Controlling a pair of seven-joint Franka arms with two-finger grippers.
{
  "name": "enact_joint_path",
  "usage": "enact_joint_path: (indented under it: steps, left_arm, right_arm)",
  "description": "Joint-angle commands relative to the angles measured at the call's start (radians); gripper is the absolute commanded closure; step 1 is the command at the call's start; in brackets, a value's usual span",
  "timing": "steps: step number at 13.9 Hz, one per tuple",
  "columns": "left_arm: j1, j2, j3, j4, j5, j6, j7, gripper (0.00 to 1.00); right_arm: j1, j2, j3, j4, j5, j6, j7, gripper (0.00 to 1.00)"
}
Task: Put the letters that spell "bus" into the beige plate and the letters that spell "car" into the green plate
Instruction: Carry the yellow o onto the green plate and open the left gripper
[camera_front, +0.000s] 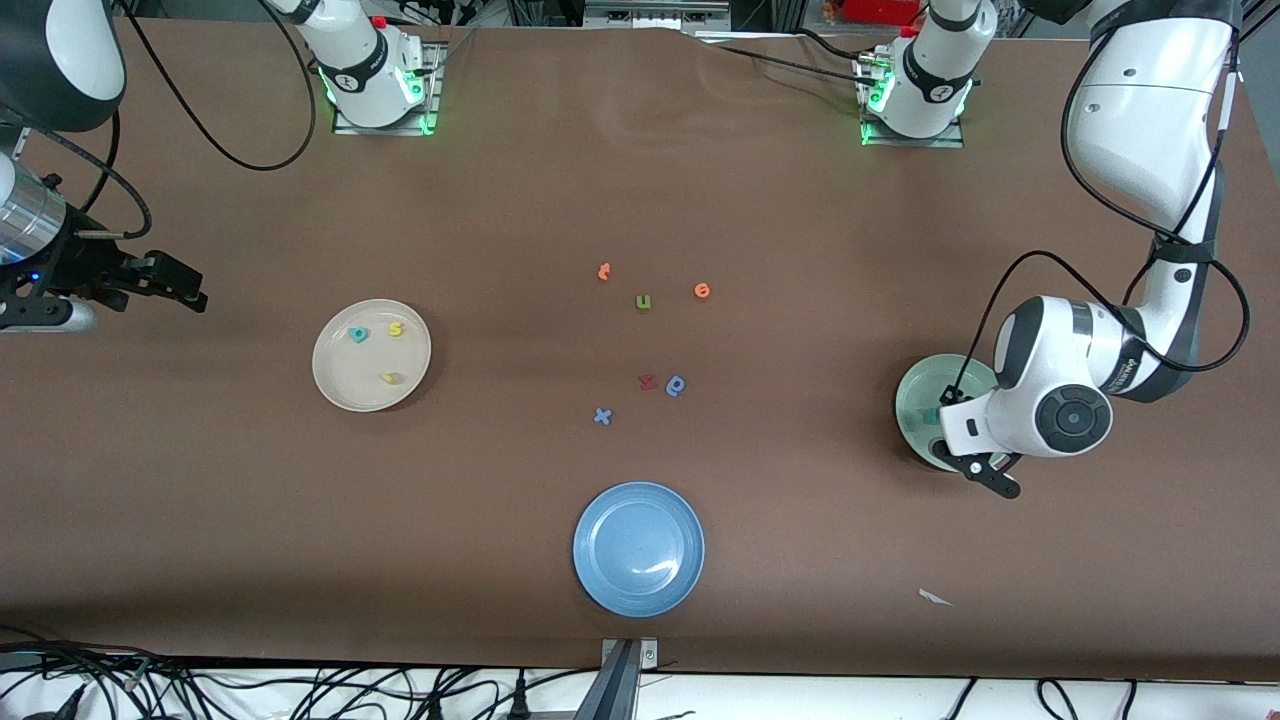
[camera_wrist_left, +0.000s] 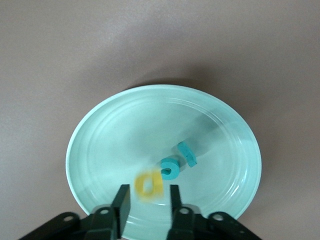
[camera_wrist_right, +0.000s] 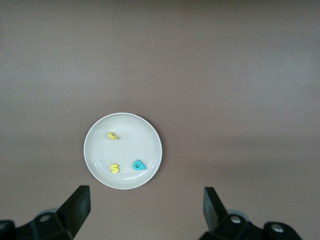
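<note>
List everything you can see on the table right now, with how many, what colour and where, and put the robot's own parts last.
beige plate: one, cream, toward the right arm's end.
bus letters: three, teal b, two yellow, in the beige plate.
green plate: one, pale mint, toward the left arm's end.
car letters: three, two teal, one blurred yellow, in the green plate.
blue plate: one, nearest the front camera.
loose letters: six, two orange, green, dark red, blue, light blue, mid-table.
paper scrap: one, white, near the front edge.
left gripper: over the green plate, fingers apart.
right gripper: open, above the beige plate.
</note>
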Motion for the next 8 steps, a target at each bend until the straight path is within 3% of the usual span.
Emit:
enact_joint_path:
  steps: [1, 8]
  left_arm:
    - [0.001, -0.017, -0.011, -0.004, 0.013, -0.016, 0.014, 0.0]
    - [0.004, -0.095, -0.013, -0.005, -0.041, -0.087, -0.228, 0.0]
  right_arm:
    - [0.003, -0.007, -0.008, 0.008, -0.013, -0.003, 0.0, 0.0]
    - [0.003, -0.049, -0.017, 0.011, -0.005, -0.003, -0.006, 0.0]
